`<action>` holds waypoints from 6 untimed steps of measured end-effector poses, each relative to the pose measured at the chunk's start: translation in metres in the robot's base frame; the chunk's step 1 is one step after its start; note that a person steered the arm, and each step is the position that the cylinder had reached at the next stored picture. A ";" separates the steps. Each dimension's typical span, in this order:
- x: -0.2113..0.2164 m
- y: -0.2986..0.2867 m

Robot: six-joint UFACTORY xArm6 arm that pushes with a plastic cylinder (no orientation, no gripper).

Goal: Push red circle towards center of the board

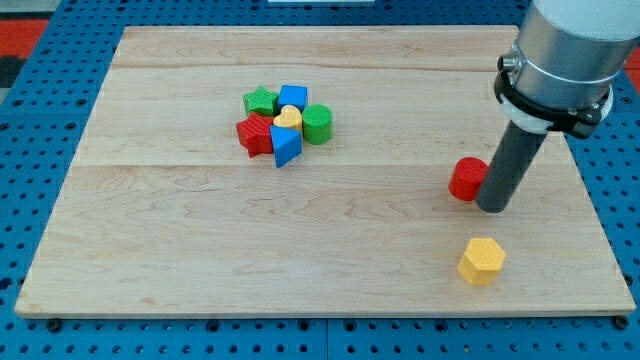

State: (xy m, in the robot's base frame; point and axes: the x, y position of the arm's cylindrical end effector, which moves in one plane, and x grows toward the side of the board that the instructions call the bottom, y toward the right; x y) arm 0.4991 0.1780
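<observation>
The red circle (466, 179) lies on the wooden board (320, 260) at the view's right, a little below mid-height. My tip (492, 208) rests on the board right beside the red circle, on its right and slightly lower side, touching or nearly touching it. The dark rod rises from there to the grey arm body at the view's top right.
A yellow hexagon (482, 261) lies below the tip near the board's bottom right. A cluster sits left of centre near the top: green star (260, 101), blue cube (293, 97), yellow heart (288, 118), green cylinder (317, 124), red star (254, 133), blue triangle (285, 147).
</observation>
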 end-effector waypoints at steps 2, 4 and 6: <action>-0.014 0.036; -0.025 -0.020; -0.066 -0.046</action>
